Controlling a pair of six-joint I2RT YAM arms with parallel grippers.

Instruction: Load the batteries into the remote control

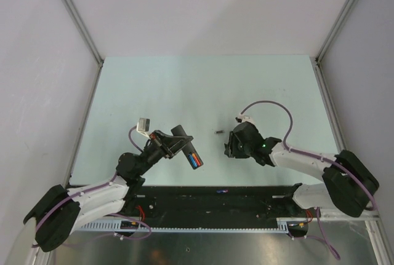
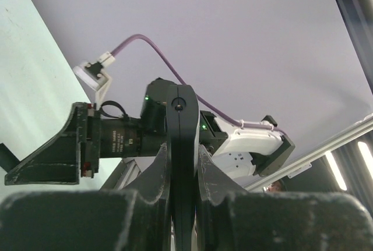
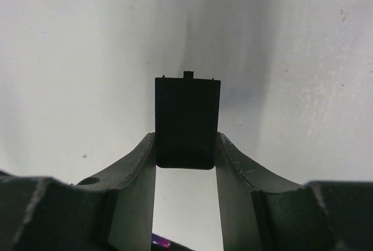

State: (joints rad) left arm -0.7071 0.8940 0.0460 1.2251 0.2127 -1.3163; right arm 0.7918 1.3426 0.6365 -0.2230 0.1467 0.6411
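My left gripper (image 1: pixel 170 146) is shut on the black remote control (image 1: pixel 186 147) and holds it tilted above the table. The remote's open compartment faces up and shows a blue and a red-orange battery (image 1: pixel 195 158) side by side. In the left wrist view the remote (image 2: pixel 185 117) stands edge-on between the fingers of my left gripper (image 2: pixel 184 152). My right gripper (image 1: pixel 230 149) is to the right of the remote. In the right wrist view my right gripper (image 3: pixel 186 140) is shut on a small flat black rectangular cover piece (image 3: pixel 187 111). A tiny dark battery (image 1: pixel 218 132) lies on the table between the grippers.
The pale green table (image 1: pixel 197 87) is walled by white panels at the back and both sides. A black rail (image 1: pixel 215 200) with the arm bases runs along the near edge. A white connector with a purple cable (image 1: pixel 143 124) sticks up from the left wrist.
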